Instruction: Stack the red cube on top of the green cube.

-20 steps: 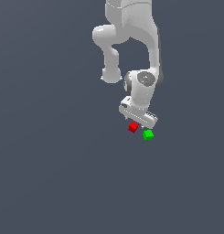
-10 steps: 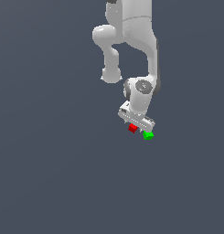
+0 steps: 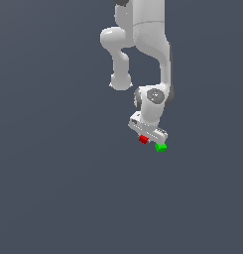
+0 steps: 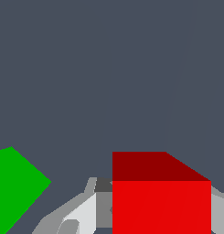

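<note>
The red cube [image 3: 143,140] sits on the flat grey surface [image 3: 58,188] far from any visible edge, directly beneath the white gripper [image 3: 148,134] of the Panda arm [image 3: 148,44], with the green cube [image 3: 160,147] just beside it toward the exterior view's right, the two apart rather than touching. Small, hard-edged and plain, the red cube looks light and rigid, unlikely to deform; its smooth faces could slip, so a square pinch on two opposite flat sides, near mid-height, seems the safest hold. In the wrist view the red cube [image 4: 161,196] fills the space between pale fingers [image 4: 81,212] that flank it on either side, with the green cube [image 4: 15,187] off to one side. Whether the jaws already press the cube's faces or stand slightly clear cannot be told from either view.
</note>
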Tool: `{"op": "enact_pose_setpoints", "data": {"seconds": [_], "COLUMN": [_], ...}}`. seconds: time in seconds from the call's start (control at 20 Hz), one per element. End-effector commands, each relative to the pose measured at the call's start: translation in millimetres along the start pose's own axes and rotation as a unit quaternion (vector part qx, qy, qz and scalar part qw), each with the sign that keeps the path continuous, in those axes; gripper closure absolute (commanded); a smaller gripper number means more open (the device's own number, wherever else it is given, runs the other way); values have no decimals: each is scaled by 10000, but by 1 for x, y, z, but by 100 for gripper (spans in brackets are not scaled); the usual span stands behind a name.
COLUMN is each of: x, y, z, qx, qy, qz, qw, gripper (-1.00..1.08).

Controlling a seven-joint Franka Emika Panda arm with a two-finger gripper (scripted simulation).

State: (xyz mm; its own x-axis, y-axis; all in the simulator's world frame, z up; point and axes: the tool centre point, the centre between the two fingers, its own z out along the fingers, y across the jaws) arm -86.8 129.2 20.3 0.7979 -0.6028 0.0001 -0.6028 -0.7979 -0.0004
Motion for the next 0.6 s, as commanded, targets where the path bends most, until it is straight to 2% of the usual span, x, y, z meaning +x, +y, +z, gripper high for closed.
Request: {"op": "enact_pose_setpoints", "data": {"seconds": [0.0, 0.55], "x": [0, 0], "y": [0, 0], "z": [0, -13], "qx": [-2, 1], "qy": [0, -1], "qz": [3, -1], "qw": [10000, 10000], "gripper": [108, 108]}}
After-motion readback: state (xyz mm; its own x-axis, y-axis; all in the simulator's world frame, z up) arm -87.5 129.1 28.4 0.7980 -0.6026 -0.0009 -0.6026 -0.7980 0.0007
